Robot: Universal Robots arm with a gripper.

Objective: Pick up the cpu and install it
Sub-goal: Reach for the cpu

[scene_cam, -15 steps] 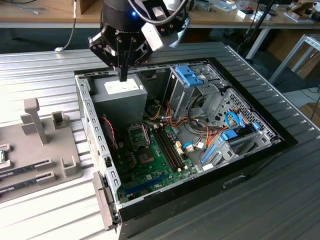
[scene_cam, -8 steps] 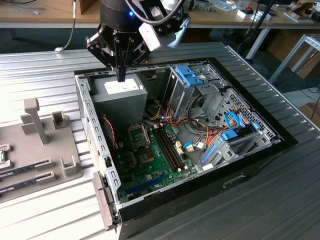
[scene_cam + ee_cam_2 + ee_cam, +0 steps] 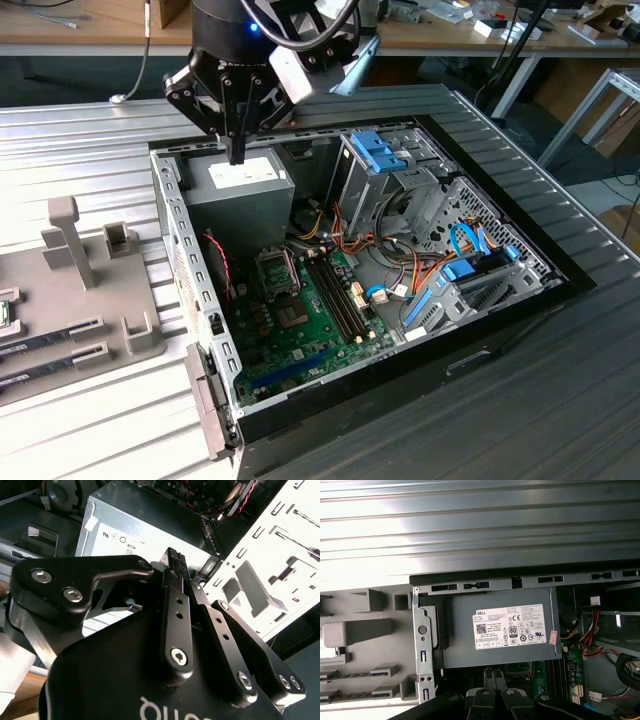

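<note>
gripper (image 3: 237, 152): hangs directly above the power-supply box (image 3: 245, 180), tips near its labelled top; contact cannot be told
pincer state: clenched, fingers drawn together, and no chip visible between them in the exterior view or the first wrist view
cpu (image 3: 4, 310): probably the green-rimmed flat piece cut off at the frame edge. It lies on the grey tray (image 3: 130, 330), outside the case (image 3: 180, 260) and well apart from the power-supply box, toward the exterior view's left. Too little of it shows to be sure
memory sticks (image 3: 60, 335): two lying in the tray's slots, on the same side of the power-supply box as the cpu, not task items
socket (image 3: 275, 268): on the motherboard (image 3: 310, 340), just beside the power-supply box; looks dark, no silver lid in it
black chip (image 3: 295, 318): bare square on the board, past the socket as seen from the power-supply box, not the cpu
done: nothing that shows — the cpu looks ungrasped and the socket unfilled
left: both the pick-up and the install, as I judge it
progress: at or near the start, with the gripper over the box and near neither tray nor socket
</note>
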